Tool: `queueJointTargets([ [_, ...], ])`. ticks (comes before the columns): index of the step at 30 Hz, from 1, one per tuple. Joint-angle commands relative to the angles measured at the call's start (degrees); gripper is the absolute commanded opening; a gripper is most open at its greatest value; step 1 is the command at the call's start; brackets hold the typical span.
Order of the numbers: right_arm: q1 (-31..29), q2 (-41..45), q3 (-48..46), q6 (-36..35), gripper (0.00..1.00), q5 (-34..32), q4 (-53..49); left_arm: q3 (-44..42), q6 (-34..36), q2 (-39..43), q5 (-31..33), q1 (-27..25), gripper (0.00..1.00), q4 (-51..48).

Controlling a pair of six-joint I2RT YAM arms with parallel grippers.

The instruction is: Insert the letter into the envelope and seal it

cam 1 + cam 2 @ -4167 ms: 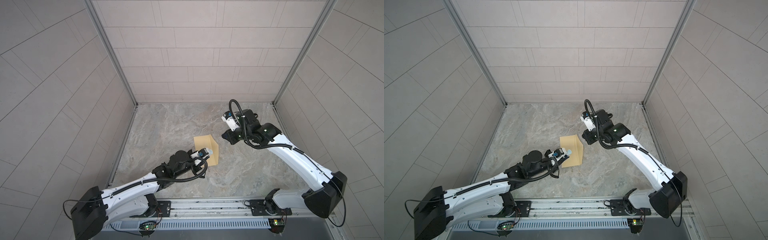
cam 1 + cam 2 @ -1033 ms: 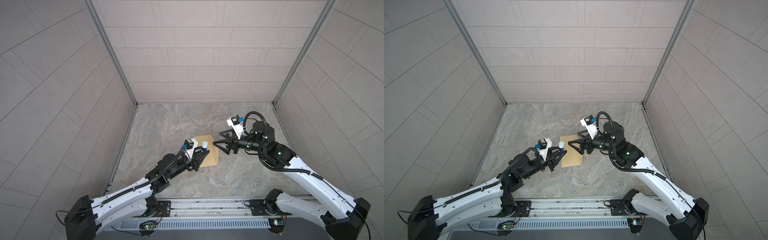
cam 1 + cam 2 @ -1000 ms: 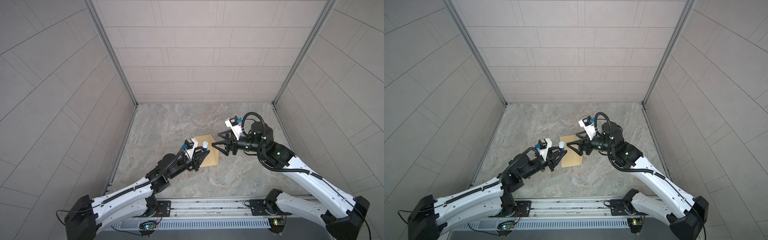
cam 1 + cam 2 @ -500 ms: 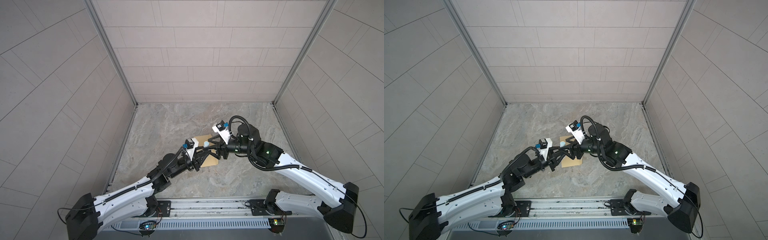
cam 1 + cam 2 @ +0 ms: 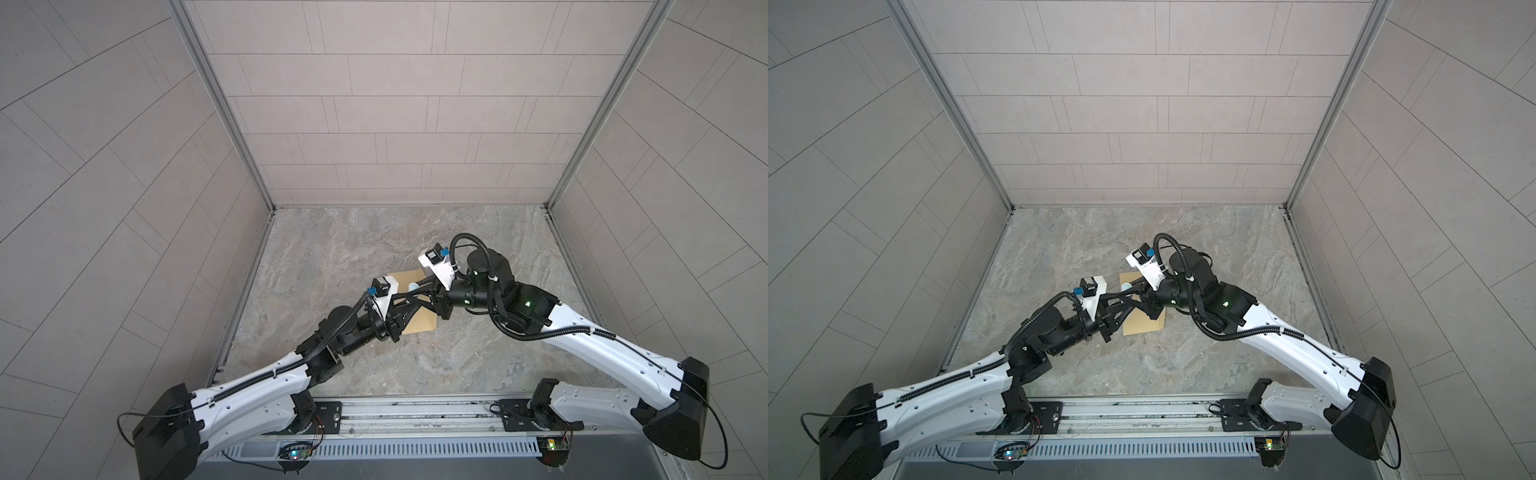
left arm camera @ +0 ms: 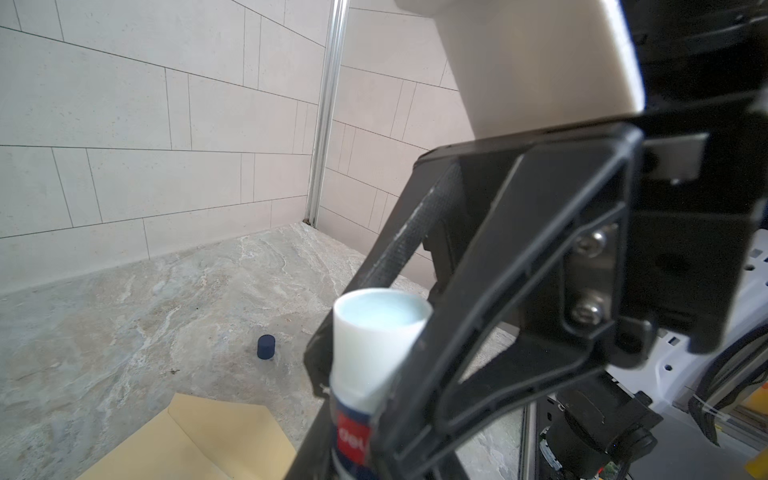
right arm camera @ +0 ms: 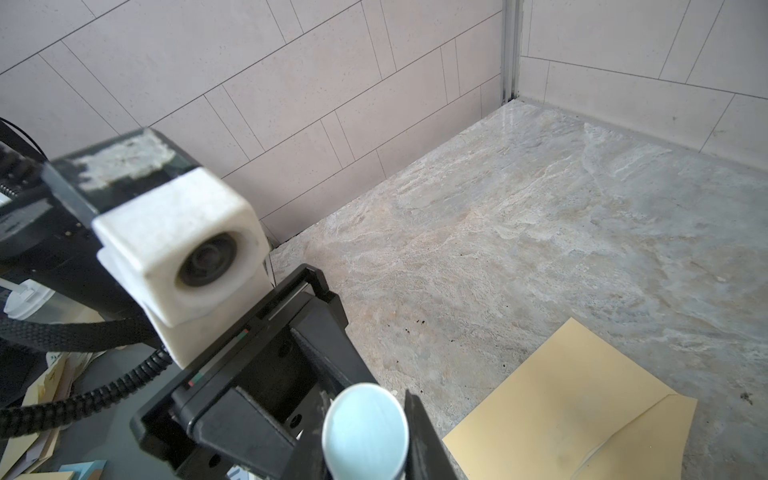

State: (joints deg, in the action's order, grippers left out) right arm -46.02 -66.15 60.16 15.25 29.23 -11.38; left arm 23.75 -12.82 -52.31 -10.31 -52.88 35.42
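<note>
The mustard-tan envelope point(image 5: 420, 326) point(image 5: 1142, 325) lies flat on the stone floor, flap side showing in the wrist views point(image 6: 187, 440) point(image 7: 561, 415). No letter shows in any view. Above the envelope, my left gripper point(image 5: 405, 303) point(image 5: 1119, 301) point(image 6: 353, 457) is shut on the body of an uncapped glue stick point(image 5: 413, 286) point(image 5: 1125, 286) point(image 6: 374, 340) point(image 7: 365, 432). My right gripper point(image 5: 415, 291) point(image 5: 1129, 291) point(image 7: 365, 453) meets it from the opposite side. Its fingers point(image 6: 432, 332) press against both sides of the stick's white top.
A small dark blue cap point(image 6: 266, 347) stands on the floor beyond the envelope. Tiled walls close the floor on three sides, and a metal rail point(image 5: 415, 409) runs along the front. Both arms cross over the middle of the floor.
My right gripper has swung left to the glue stick and closed its fingers onto the white top. My left gripper has turned and moved the stick a little back, still above the envelope.
</note>
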Motion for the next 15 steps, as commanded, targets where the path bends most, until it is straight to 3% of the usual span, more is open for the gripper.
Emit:
queueJointTargets([
  [1,-0.6,-0.2,2.5,-1.5,0.10,-0.2,-1.5,0.2,-0.1,-0.1,-0.8,0.1,0.30,2.3],
  [5,-0.6,0.1,4.0,-4.9,0.07,-1.9,-5.8,0.0,1.0,1.3,-0.5,0.2,0.47,0.5],
  [15,-0.6,-0.7,9.8,-13.2,0.06,-3.1,-17.2,-0.5,1.7,5.4,-6.5,2.7,0.60,-5.0],
])
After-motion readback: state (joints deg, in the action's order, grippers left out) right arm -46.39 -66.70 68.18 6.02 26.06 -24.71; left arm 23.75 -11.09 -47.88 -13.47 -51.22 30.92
